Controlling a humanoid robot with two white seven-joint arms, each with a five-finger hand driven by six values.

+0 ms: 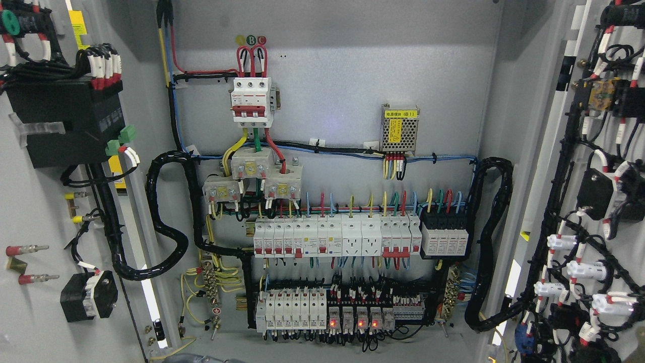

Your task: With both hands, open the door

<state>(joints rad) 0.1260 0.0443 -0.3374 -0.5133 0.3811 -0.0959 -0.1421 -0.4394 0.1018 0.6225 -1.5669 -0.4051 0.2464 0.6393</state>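
Across the full width of the head view, an electrical cabinet stands with both doors swung wide. The left door (35, 201) fills the left edge, its inner face toward the camera, carrying a black module (70, 123) with red-and-white ferruled wires. The right door (599, 212) fills the right edge, its inner face covered with black wiring looms and white connector bodies.

Between the doors, the grey back panel (342, 75) is exposed. A white three-pole breaker (252, 101) sits at upper centre. A perforated metal power supply (399, 128) with a yellow label is mounted to its right. Below, a row of white breakers (335, 237) runs across the panel, ending at a black block (446, 232). A lower row (322, 310) holds more breakers and relays with red indicator lamps lit. Black corrugated conduit (166, 217) loops from the panel toward the left door, and a second loop (491, 242) runs toward the right door.

Neither robot hand appears in the view, so their state cannot be told.
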